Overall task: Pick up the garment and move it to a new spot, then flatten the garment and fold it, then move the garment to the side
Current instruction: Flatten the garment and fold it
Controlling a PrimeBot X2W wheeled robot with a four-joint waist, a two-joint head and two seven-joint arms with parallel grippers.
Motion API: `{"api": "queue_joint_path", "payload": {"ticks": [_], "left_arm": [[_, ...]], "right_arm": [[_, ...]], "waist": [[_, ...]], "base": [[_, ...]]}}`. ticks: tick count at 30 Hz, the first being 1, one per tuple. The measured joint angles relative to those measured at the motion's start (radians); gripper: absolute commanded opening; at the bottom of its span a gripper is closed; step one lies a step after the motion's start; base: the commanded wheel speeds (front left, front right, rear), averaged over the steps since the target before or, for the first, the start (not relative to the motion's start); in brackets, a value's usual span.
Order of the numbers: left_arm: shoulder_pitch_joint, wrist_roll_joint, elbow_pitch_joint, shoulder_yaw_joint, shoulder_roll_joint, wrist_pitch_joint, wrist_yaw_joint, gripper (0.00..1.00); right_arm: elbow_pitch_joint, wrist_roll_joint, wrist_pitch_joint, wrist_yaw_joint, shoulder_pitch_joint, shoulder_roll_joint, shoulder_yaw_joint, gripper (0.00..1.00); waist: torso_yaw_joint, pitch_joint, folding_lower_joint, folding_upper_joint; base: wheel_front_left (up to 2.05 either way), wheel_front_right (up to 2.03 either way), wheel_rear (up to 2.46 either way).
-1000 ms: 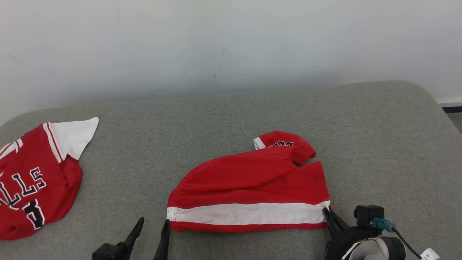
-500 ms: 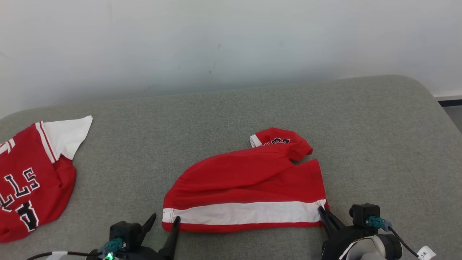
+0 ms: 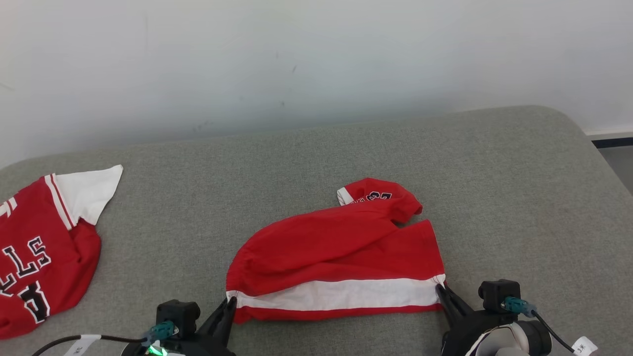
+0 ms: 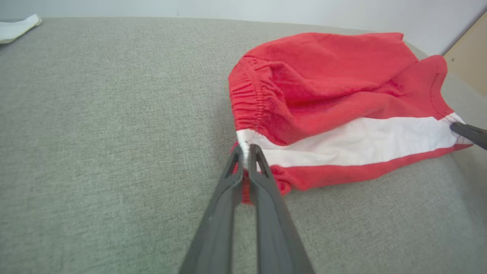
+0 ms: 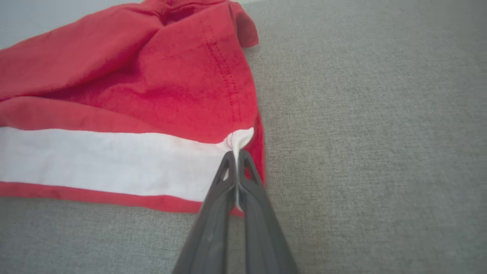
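The garment (image 3: 341, 252) is a pair of red shorts with a white side stripe, lying crumpled in the middle of the grey cushioned surface (image 3: 316, 163). My left gripper (image 3: 230, 302) is closing on the garment's near left corner, at the gathered waistband (image 4: 245, 148). My right gripper (image 3: 439, 288) is shut on the near right corner, pinching the white stripe's end (image 5: 237, 152). The garment (image 4: 335, 99) spreads right of my left fingers, and the right gripper's tip (image 4: 468, 133) shows at its far end. The garment (image 5: 125, 99) fills the upper left of the right wrist view.
A second red and white jersey (image 3: 44, 247) with black lettering lies at the far left of the surface. A pale wall (image 3: 316, 59) rises behind. The cushion's right edge curves away near dark flooring (image 3: 613, 143). Bare grey fabric (image 5: 373, 133) lies right of the garment.
My left gripper moved forward to the garment's left corner and is closing on it. The right gripper kept its hold on the right corner. The camera shifted slightly.
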Motion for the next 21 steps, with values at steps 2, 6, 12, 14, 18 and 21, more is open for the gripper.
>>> {"api": "queue_joint_path", "payload": {"ticks": [2, 6, 12, 14, 18, 21], "left_arm": [[0.001, -0.005, -0.008, -0.001, 0.001, 0.000, -0.001, 0.00], [0.004, -0.019, -0.040, 0.002, 0.003, -0.001, -0.008, 0.00], [0.004, -0.120, -0.104, 0.019, 0.003, 0.026, -0.036, 0.00], [0.000, -0.148, -0.135, 0.022, 0.006, 0.048, -0.044, 0.00], [-0.032, -0.221, -0.205, 0.042, 0.032, 0.102, -0.053, 0.00], [-0.058, -0.284, -0.255, 0.054, 0.044, 0.149, -0.061, 0.00]], "right_arm": [[-0.003, 0.002, 0.000, 0.000, 0.000, -0.003, 0.002, 0.00], [-0.024, 0.000, 0.000, 0.000, -0.001, -0.016, -0.002, 0.00], [-0.104, -0.012, 0.000, 0.000, -0.018, -0.041, -0.017, 0.00], [-0.146, -0.005, 0.000, 0.000, -0.028, -0.056, -0.021, 0.00], [-0.219, 0.051, 0.000, 0.000, -0.055, -0.093, -0.015, 0.00], [-0.293, 0.159, 0.010, 0.000, -0.074, -0.120, -0.005, 0.00]], "waist": [[-0.002, -0.003, -0.0001, 0.0000], [-0.003, -0.010, -0.0001, 0.0000], [-0.004, -0.025, -0.0001, 0.0000], [-0.007, -0.033, -0.0001, 0.0000], [-0.015, -0.050, -0.0001, 0.0000], [-0.022, -0.062, -0.0001, 0.0000]], "base": [[0.00, 0.00, 0.00], [0.00, 0.00, 0.00], [0.00, 0.00, 0.00], [0.00, 0.00, 0.00], [0.00, 0.00, 0.00], [0.00, 0.00, 0.00]]}}
